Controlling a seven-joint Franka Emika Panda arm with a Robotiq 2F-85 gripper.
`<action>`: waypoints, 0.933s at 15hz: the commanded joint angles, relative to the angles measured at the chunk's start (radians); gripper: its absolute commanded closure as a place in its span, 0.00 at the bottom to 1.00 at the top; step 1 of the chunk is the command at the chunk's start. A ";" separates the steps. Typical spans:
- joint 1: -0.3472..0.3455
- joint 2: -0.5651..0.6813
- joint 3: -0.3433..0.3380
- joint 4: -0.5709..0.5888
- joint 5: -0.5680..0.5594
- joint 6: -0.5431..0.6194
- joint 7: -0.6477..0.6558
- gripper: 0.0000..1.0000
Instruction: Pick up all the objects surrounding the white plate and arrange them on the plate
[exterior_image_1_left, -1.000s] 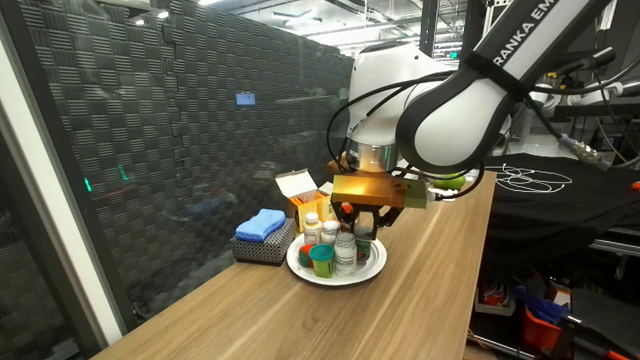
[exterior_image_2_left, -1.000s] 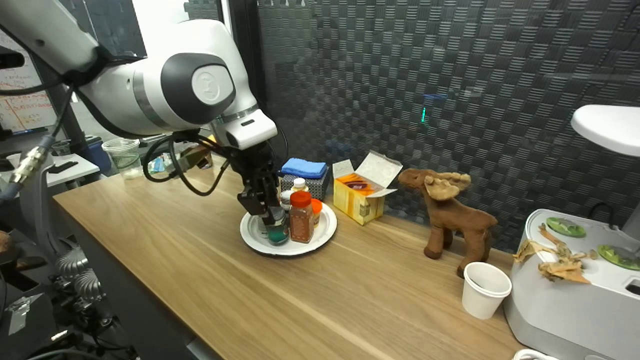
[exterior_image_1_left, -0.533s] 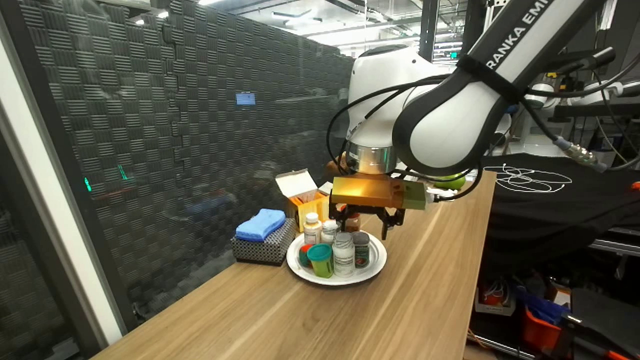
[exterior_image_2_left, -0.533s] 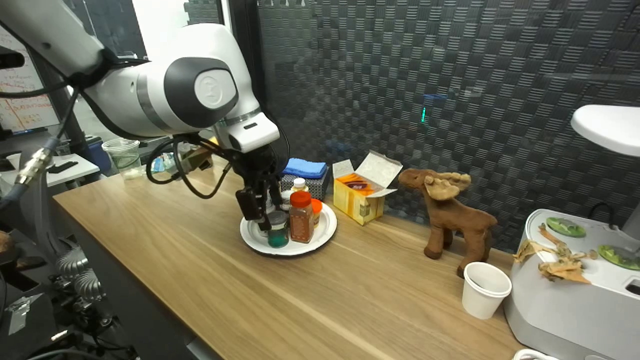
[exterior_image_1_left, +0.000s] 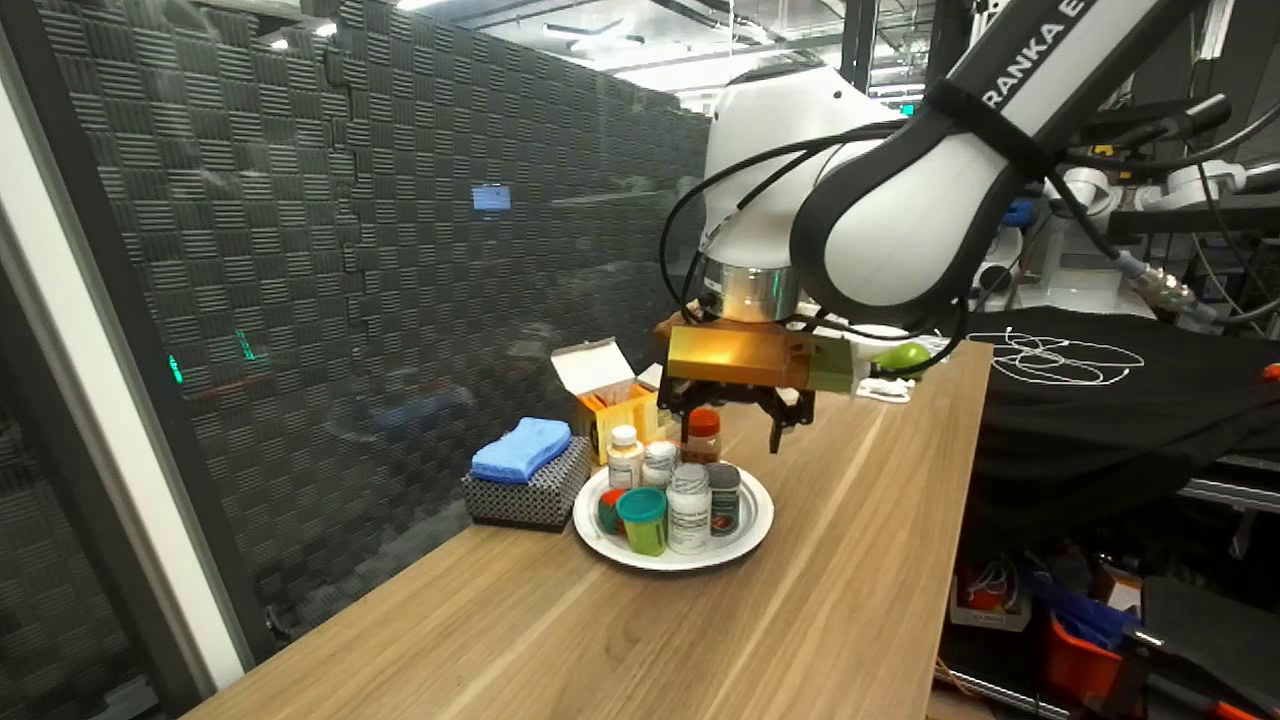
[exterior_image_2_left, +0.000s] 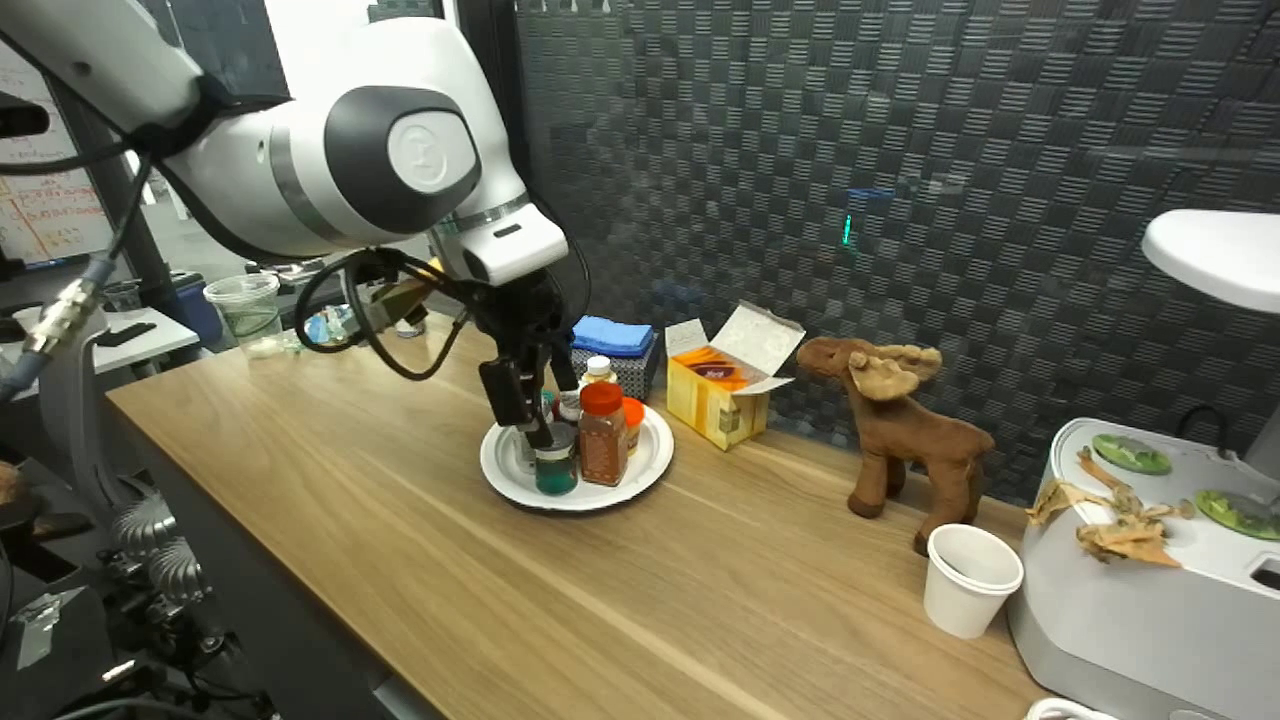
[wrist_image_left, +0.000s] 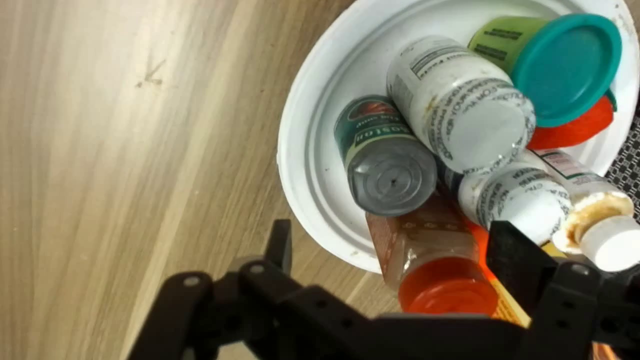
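Observation:
The white plate (exterior_image_1_left: 745, 540) carries several containers standing close together. Among them are a green tub with a teal lid (exterior_image_1_left: 643, 520), a white bottle (exterior_image_1_left: 690, 515) and a dark jar with a grey lid (wrist_image_left: 392, 175). A red-capped spice jar (exterior_image_2_left: 603, 440), a small white-topped bottle (wrist_image_left: 525, 200), a white-capped bottle (exterior_image_1_left: 625, 460) and an orange-lidded tub (exterior_image_2_left: 633, 415) share the plate. My gripper (exterior_image_1_left: 731, 442) is open above the plate's edge, its fingers apart and gripping nothing. From the wrist, the red cap shows below, between the two fingers (wrist_image_left: 280, 245).
Beside the plate sit a patterned box (exterior_image_1_left: 530, 495) topped with a blue cloth (exterior_image_1_left: 522, 450) and a yellow carton (exterior_image_2_left: 720, 405) with raised flaps. Farther along are a brown moose toy (exterior_image_2_left: 905, 430), white paper cups (exterior_image_2_left: 970, 580) and a grey-white appliance (exterior_image_2_left: 1150, 600). A dark padded wall (exterior_image_2_left: 900, 200) borders the table.
The gripper has opened and let go of the grey-lidded jar, which stays upright on the plate. Since then the arm has risen above the jars.

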 joint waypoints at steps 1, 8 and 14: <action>0.023 -0.094 -0.006 0.020 -0.023 -0.108 -0.002 0.00; 0.027 -0.181 0.100 0.142 -0.015 -0.437 -0.130 0.00; 0.024 -0.206 0.160 0.127 0.015 -0.456 -0.279 0.00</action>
